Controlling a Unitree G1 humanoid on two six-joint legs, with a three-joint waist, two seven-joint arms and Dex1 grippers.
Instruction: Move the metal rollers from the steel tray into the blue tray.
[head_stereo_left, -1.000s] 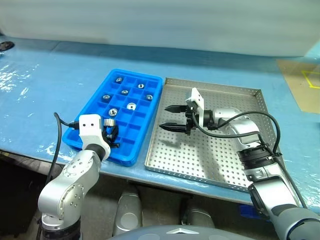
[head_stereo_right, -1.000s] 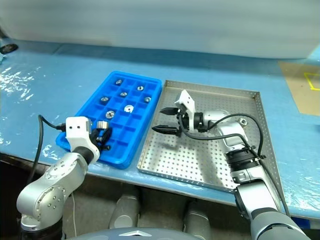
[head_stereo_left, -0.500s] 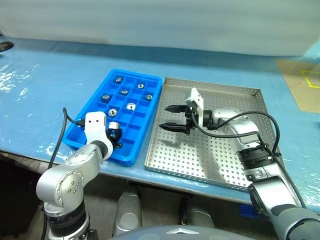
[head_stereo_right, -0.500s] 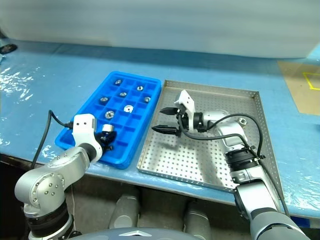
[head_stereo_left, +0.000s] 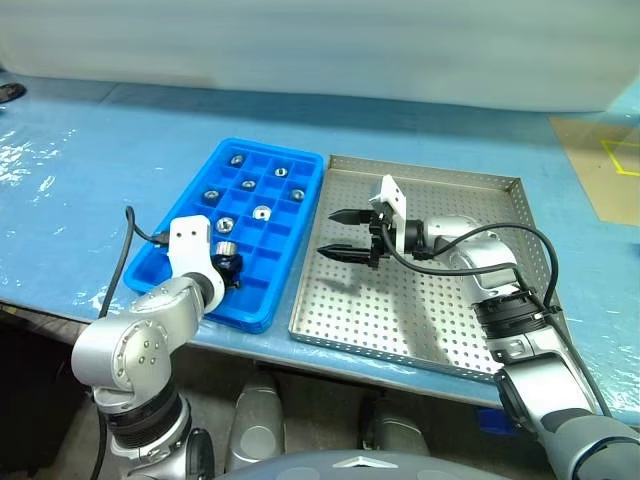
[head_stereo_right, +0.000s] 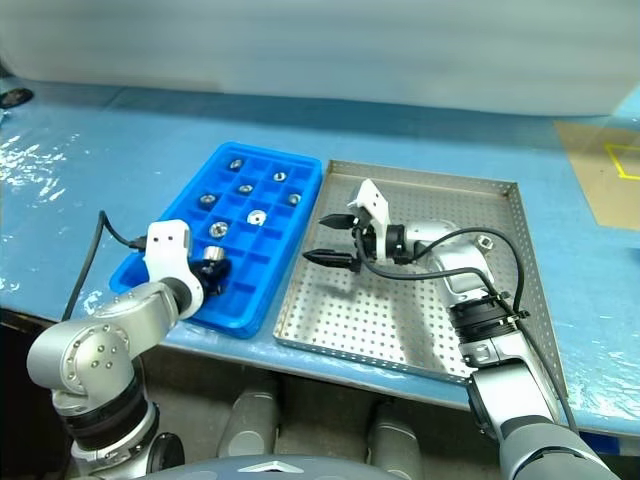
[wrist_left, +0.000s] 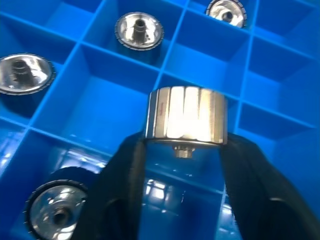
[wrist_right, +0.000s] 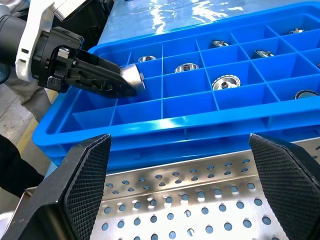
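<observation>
My left gripper (head_stereo_left: 229, 264) hovers over the front middle of the blue tray (head_stereo_left: 262, 322), shut on a metal roller (wrist_left: 186, 116) pinched between its black fingertips (wrist_left: 120, 190) above a bare compartment. Several more rollers (head_stereo_left: 262, 211) lie in the blue tray's compartments. The steel tray (head_stereo_left: 420, 320) sits right beside it. My right gripper (head_stereo_left: 328, 232) hangs open over the steel tray's left part, pointing at the blue tray, nothing between its fingers (wrist_right: 87, 175). One small ring (head_stereo_right: 485, 241) lies near the steel tray's right rim.
Both trays rest on a table under blue sheeting, its front edge close below them. A brown cardboard sheet (head_stereo_left: 600, 160) lies at the back right. A dark object (head_stereo_left: 12, 92) sits at the far left edge.
My left wrist has tipped further down over the blue tray with the roller still between its fingers. The right arm has stayed where it was.
</observation>
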